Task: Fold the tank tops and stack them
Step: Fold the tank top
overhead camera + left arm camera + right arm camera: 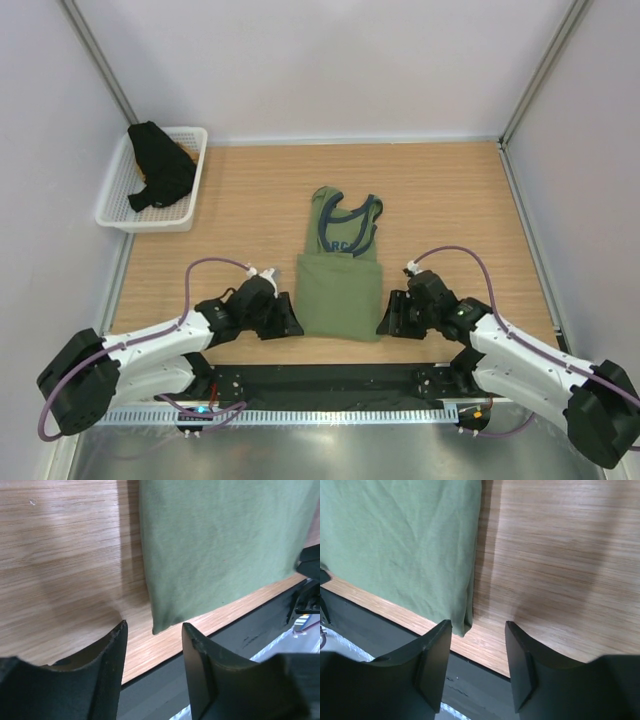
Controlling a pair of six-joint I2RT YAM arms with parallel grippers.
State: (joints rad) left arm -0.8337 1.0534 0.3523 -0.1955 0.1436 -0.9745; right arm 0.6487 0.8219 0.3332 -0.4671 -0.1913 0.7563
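Observation:
The olive green tank top [341, 268] lies partly folded on the wooden table, navy trim and lettering toward the far end, its near part doubled over. The black tank top [160, 165] sits crumpled in the white mesh basket. My left gripper [290, 322] stands open at the fold's near left corner [160, 625], with the cloth between its fingertips. At the near right corner [465, 625], my right gripper [388, 320] is open too and holds nothing. Both hover low over the table's near edge, fingertips right at the cloth.
The white mesh basket [190, 215] stands at the far left by the wall. A black strip [330, 378] runs along the near table edge under both grippers. White walls close in the table on three sides.

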